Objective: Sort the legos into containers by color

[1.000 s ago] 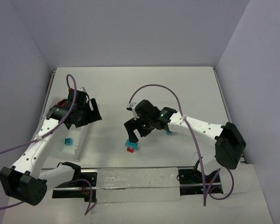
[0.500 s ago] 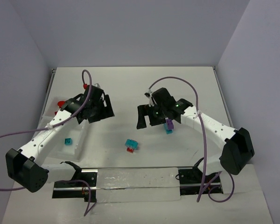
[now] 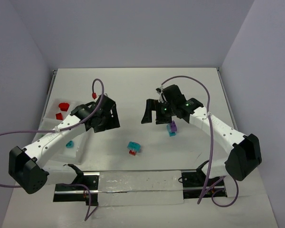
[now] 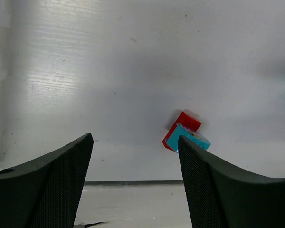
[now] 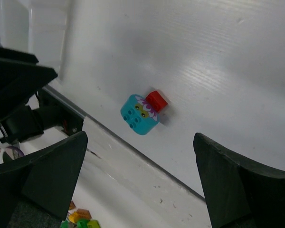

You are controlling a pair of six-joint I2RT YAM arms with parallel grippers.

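Observation:
A cyan brick stuck to a small red brick (image 3: pixel 133 147) lies on the table's middle front; it also shows in the left wrist view (image 4: pixel 186 135) and the right wrist view (image 5: pixel 141 113). A purple-on-cyan pair (image 3: pixel 171 128) lies to its right, under the right arm. The clear tray (image 3: pixel 61 124) at the left holds red bricks (image 3: pixel 62 108) and a cyan brick (image 3: pixel 70 143). My left gripper (image 3: pixel 111 116) is open and empty, above the table left of the cyan-red pair. My right gripper (image 3: pixel 153 112) is open and empty, above and behind the pair.
A metal rail with a clear strip (image 3: pixel 140 187) runs along the table's near edge. Purple cables loop over both arms. Grey walls close the left, back and right. Loose coloured bricks (image 5: pixel 78 219) show below the table edge in the right wrist view.
My left gripper has swung right from over the tray toward the table's middle. My right gripper has lifted away from the cyan-red pair and moved back and right. The pair lies where it was.

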